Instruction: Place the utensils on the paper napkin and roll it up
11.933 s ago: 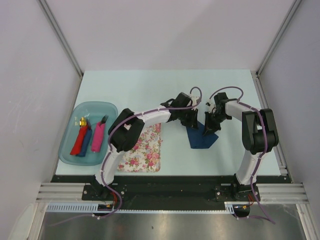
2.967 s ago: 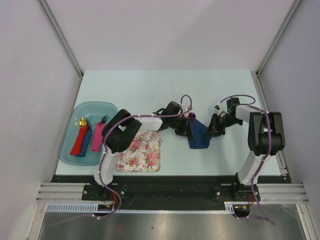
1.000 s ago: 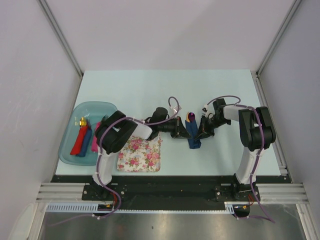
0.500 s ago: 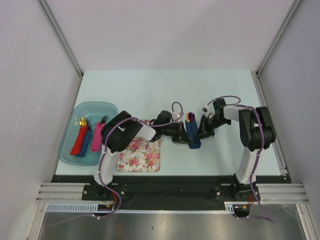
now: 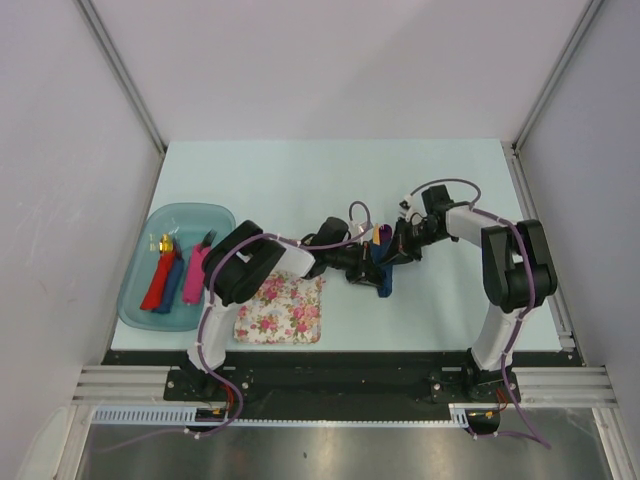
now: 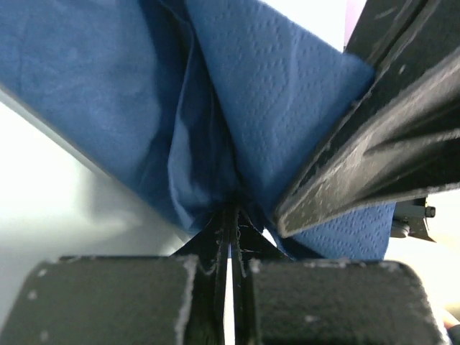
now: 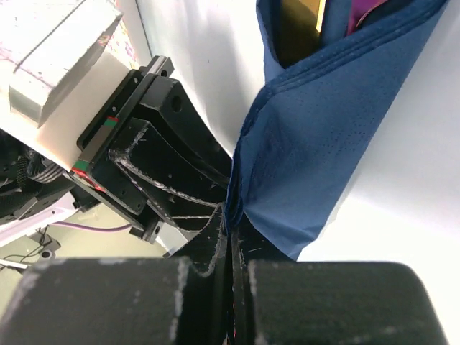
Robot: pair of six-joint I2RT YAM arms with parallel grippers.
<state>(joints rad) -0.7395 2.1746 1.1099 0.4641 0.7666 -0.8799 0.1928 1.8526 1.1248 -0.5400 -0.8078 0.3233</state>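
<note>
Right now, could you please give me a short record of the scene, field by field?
napkin: paper napkin, folded narrow around the utensils
utensils: purple spoon and gold utensil, tips showing at its open end
left gripper: shut on the napkin
right gripper: shut on the napkin
floral mat: flat, left of the napkin in the top view
tray: holds red, blue and pink pieces
</note>
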